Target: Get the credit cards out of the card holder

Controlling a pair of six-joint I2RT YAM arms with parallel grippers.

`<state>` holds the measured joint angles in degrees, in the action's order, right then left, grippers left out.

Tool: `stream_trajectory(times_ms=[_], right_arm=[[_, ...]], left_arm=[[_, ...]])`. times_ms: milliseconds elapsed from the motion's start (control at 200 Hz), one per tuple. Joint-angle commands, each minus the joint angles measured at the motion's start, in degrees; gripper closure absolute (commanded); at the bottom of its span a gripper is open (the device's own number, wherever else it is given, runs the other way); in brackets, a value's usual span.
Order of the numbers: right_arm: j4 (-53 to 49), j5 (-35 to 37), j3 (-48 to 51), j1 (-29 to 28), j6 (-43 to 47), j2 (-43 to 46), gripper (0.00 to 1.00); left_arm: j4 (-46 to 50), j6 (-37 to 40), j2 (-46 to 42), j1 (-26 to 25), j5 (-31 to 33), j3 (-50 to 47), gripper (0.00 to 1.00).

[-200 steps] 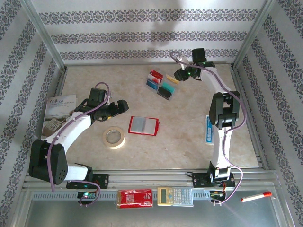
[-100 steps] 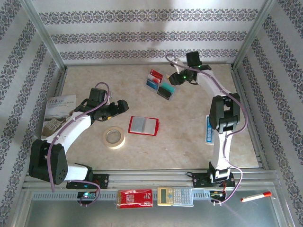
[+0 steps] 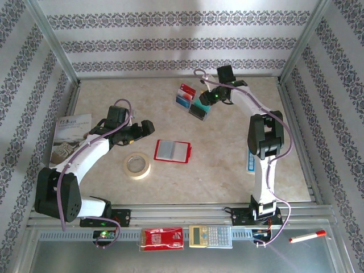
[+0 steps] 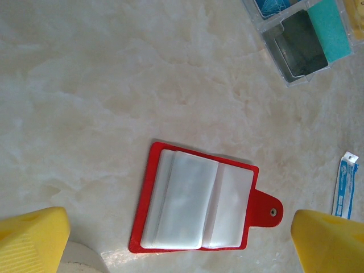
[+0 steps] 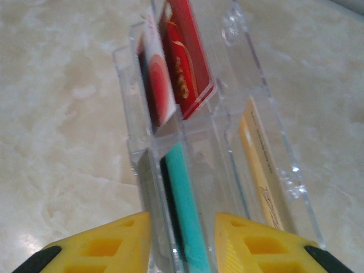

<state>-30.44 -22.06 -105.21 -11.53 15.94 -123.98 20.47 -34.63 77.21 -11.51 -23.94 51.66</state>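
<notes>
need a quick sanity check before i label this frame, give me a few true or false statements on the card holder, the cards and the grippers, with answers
1. The card holder lies open on the table. True.
2. The left gripper grips the card holder. False: its jaws are wide open and the holder lies free.
3. The right gripper has its jaws on either side of the teal-and-black card. True.
4. The tape roll rests on top of the card holder. False: it lies beside the holder, apart from it.
5. The calculator sits beside the red packet at the near edge. True.
</notes>
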Motion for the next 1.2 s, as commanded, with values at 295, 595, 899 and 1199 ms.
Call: stream_trajectory(times_ms=[295,595,899,1199], right_arm=[[1.5,6.3,-2.3,0.7,-4.1,0.4,0.64],[2.0,1.1,6.2,-0.5,-13.2,10.6,0.63],[4.1,9.8,25.3,-13.3,-31.0,25.3,0.59],[6.7,20.4,37.3,-31.4,-48.7,30.1,0.57]], left_arm=[[0.8,1.4,-0.1,0.8,-0.7,0.4,0.0],[1.2,1.6,-1.0,0.7,-1.1,0.2,0.0],[-0.1,1.6,-1.6,0.6,-2.5,-1.1,0.0],[-2.5,0.5,-4.3,0.7,0.3,-4.3,0.0]])
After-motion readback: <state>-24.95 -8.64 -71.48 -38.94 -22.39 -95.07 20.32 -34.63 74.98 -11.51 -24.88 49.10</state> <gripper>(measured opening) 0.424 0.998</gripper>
